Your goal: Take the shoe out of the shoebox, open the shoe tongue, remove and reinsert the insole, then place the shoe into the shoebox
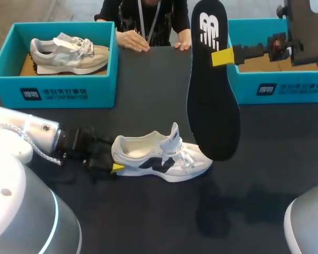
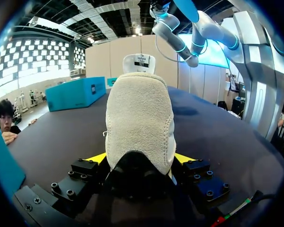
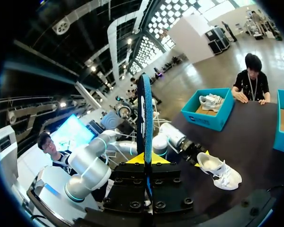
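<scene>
A white shoe (image 1: 161, 156) with a dark side mark stands on the black table (image 1: 148, 95), toe to the right, tongue (image 1: 174, 132) raised. My left gripper (image 1: 114, 168) is shut on its heel; in the left wrist view the suede heel (image 2: 139, 118) sits between both yellow tips of the left gripper (image 2: 140, 160). My right gripper (image 1: 223, 56) is shut on the black insole (image 1: 212, 90) and holds it high, hanging toe-down above the shoe's front. In the right wrist view the insole (image 3: 144, 113) stands edge-on between the fingers of the right gripper (image 3: 145, 159), with the shoe (image 3: 220, 171) far below.
A teal shoebox (image 1: 58, 92) at the back left holds a grey shoe (image 1: 69, 53). A second teal shoebox (image 1: 286, 87) at the back right shows only brown lining. A person's hands (image 1: 133, 40) rest on the table's far edge.
</scene>
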Action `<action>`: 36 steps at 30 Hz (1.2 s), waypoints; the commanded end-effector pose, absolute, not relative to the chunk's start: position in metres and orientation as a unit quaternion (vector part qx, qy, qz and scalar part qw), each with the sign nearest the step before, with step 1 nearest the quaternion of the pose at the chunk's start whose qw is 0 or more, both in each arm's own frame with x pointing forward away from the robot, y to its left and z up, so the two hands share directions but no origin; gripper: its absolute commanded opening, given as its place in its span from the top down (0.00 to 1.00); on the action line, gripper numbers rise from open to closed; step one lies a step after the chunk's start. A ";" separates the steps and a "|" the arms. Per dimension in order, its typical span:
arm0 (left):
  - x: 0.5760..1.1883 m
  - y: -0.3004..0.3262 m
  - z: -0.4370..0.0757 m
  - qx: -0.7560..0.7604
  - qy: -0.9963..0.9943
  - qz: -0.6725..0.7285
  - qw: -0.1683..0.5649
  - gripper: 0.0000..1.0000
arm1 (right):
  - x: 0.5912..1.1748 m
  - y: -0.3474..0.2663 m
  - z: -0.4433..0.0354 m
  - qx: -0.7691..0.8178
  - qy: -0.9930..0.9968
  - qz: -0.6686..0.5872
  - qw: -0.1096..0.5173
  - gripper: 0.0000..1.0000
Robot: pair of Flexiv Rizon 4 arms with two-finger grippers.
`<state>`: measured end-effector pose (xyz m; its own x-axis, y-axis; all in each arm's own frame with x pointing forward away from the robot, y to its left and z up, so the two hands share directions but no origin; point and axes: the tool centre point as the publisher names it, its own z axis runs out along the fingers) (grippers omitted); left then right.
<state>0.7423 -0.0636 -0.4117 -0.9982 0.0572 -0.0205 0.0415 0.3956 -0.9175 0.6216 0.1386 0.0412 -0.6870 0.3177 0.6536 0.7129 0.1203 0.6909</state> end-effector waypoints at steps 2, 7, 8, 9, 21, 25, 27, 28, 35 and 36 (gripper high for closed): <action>0.740 -0.054 -0.403 -0.024 -0.841 0.541 0.000 0.00 | 0.625 0.142 0.041 -0.355 -0.728 -0.559 0.177 1.00; 0.740 -0.050 -0.400 -0.024 -0.845 0.533 0.003 0.00 | 0.625 0.142 0.041 -0.355 -0.728 -0.559 0.177 1.00; 0.740 -0.050 -0.398 -0.026 -0.847 0.530 0.005 0.00 | 0.625 0.142 0.041 -0.355 -0.728 -0.559 0.177 1.00; 0.740 -0.049 -0.395 -0.029 -0.849 0.528 0.004 0.00 | 0.625 0.142 0.041 -0.355 -0.728 -0.559 0.177 1.00; 0.745 -0.032 -0.374 -0.064 -0.902 0.427 0.017 0.00 | 0.625 0.142 0.041 -0.355 -0.728 -0.559 0.177 1.00; 0.745 -0.024 -0.369 -0.073 -0.911 0.404 0.033 0.00 | 0.625 0.142 0.041 -0.355 -0.728 -0.559 0.177 1.00; 0.744 -0.021 -0.367 -0.076 -0.915 0.394 0.045 0.00 | 0.625 0.142 0.041 -0.355 -0.728 -0.559 0.177 1.00; 0.744 -0.020 -0.366 -0.079 -0.917 0.387 0.050 0.00 | 0.625 0.142 0.041 -0.355 -0.728 -0.559 0.177 1.00; 0.744 -0.011 -0.355 -0.069 -0.939 0.329 0.076 0.00 | 0.625 0.142 0.041 -0.355 -0.728 -0.559 0.177 1.00; 0.743 -0.010 -0.353 -0.077 -0.940 0.322 0.077 0.00 | 0.625 0.142 0.041 -0.355 -0.728 -0.559 0.177 1.00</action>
